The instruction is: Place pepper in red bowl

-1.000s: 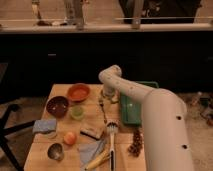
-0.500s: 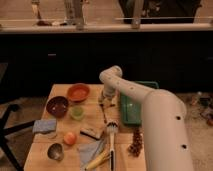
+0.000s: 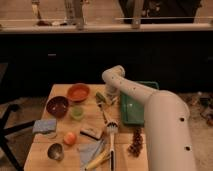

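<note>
The end effector [image 3: 107, 97] hung at the tip of the white arm [image 3: 150, 107], low over the middle of the wooden worktop [image 3: 60, 90], just left of the green tray [image 3: 131, 114]. Whether it was spread apart or clamped together could not be told, since the wrist hid it from above. It sat right against the pepper [image 3: 100, 96]; whether it actually gripped the pepper could not be told either.

The pepper showed as a small, glossy green sliver, long and narrow, poking out on the left side of the end effector. It lay just right of the red bowl [image 3: 78, 92] and apart from it, not inside it.

The red bowl was round and shallow, bright orange-red, near the far edge of the worktop. A darker maroon bowl [image 3: 57, 106] stood in front of it and to its left, and a small light-green cup [image 3: 77, 112] stood between them and nearer the camera.

Closer still lay a blue cloth [image 3: 44, 125], an orange fruit [image 3: 70, 138], a small metal bowl [image 3: 55, 151], a dish brush [image 3: 111, 134] and a banana [image 3: 98, 161].
</note>
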Motion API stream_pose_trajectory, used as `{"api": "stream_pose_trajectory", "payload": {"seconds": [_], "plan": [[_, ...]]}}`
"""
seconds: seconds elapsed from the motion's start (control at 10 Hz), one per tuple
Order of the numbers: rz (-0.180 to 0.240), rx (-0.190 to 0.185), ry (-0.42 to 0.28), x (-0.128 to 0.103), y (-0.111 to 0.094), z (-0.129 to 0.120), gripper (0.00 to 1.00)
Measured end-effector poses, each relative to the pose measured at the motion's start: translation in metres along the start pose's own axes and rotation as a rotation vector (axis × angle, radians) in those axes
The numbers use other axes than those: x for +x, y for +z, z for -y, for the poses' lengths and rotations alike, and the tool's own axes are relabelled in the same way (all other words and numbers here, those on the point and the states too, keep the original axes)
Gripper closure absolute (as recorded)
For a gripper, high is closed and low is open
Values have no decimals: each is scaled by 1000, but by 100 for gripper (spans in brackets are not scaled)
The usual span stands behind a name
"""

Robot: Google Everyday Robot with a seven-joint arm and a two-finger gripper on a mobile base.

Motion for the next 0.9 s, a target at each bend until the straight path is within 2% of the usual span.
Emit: {"api": "stream_pose_trajectory", "payload": {"seconds": [0.5,0.9], "plan": [[53,30,-25,-1,-23,3,100],[111,65,-80,-20,-56,1,100]]}}
